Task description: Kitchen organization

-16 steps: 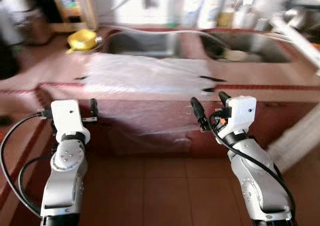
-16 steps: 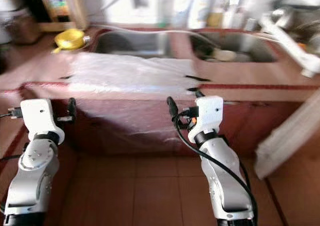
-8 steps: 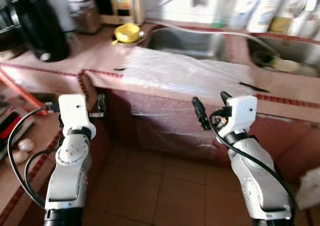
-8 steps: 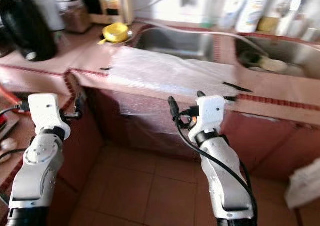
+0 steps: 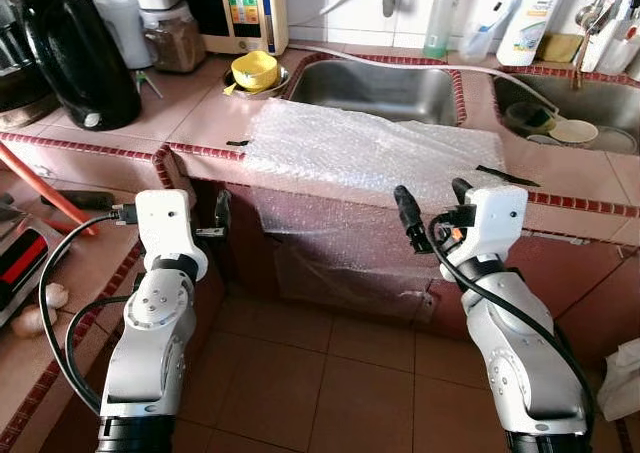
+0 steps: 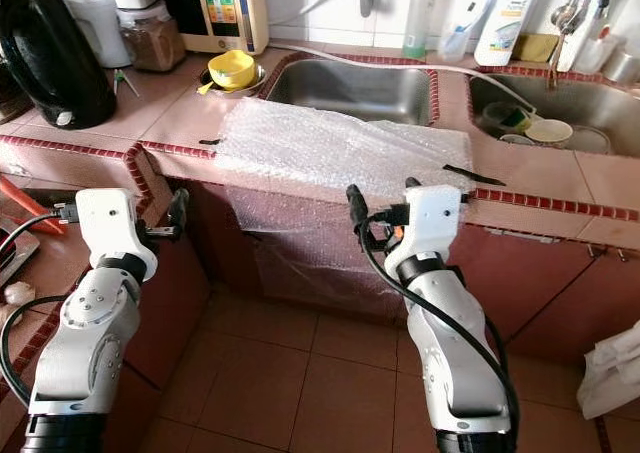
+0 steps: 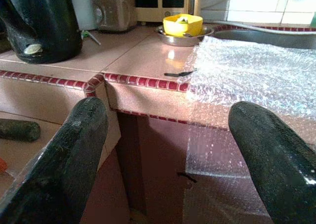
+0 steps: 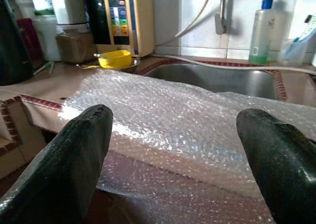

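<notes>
A sheet of bubble wrap (image 5: 370,153) lies taped over the red-tiled counter (image 5: 200,113) and hangs down its front, just before the left sink (image 5: 380,88). My left gripper (image 7: 167,109) is open and empty, held in front of the counter's corner, below its edge. My right gripper (image 5: 432,201) is also open and empty. It sits close to the hanging bubble wrap, near the sheet's right end. A yellow bowl (image 5: 253,70) rests in a metal dish left of the sink.
A black kettle (image 5: 75,53), jars and a microwave oven (image 5: 245,8) stand at the back left. Bottles (image 5: 443,18) line the wall behind the sinks. The right sink (image 5: 590,108) holds bowls. A lower counter with tools (image 5: 25,258) is at my left, tiled floor (image 5: 330,373) below.
The camera has swung left and the picture has sharpened, bringing the kettle and lower counter into view. Both arms keep the same raised pose with fingers open.
</notes>
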